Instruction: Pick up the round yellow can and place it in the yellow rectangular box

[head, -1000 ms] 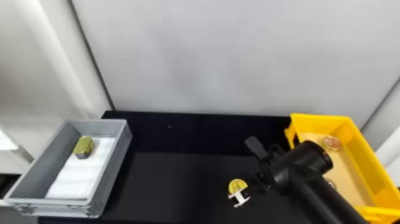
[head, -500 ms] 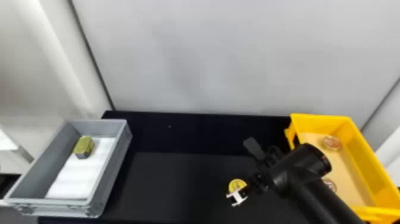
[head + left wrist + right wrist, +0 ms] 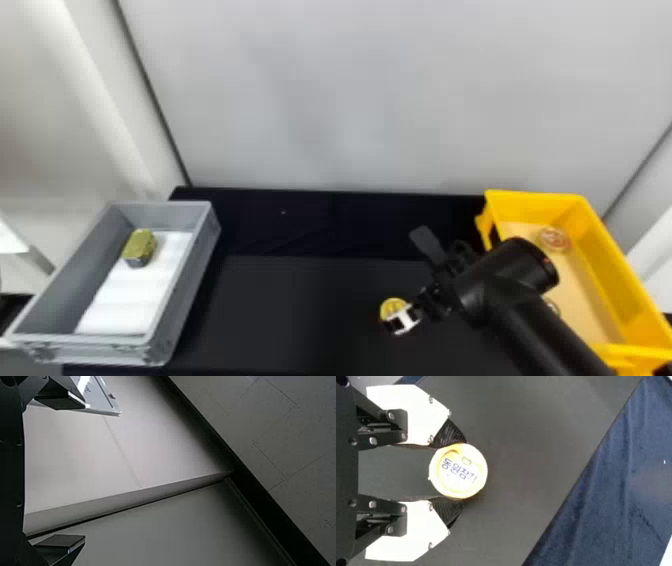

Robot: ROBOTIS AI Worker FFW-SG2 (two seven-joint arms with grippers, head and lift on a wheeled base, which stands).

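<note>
The right pincer is grasping the round yellow can by its opposite sides, over the black counter and left of the yellow rectangular box, while the left pincer is released, its two fingers standing wide apart

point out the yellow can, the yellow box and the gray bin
yellow can [image 3: 459,471]: right wrist view, on its round top
yellow box [image 3: 620,270]: head view, on its right side wall
gray bin [image 3: 187,280]: head view, on its right side wall
</note>
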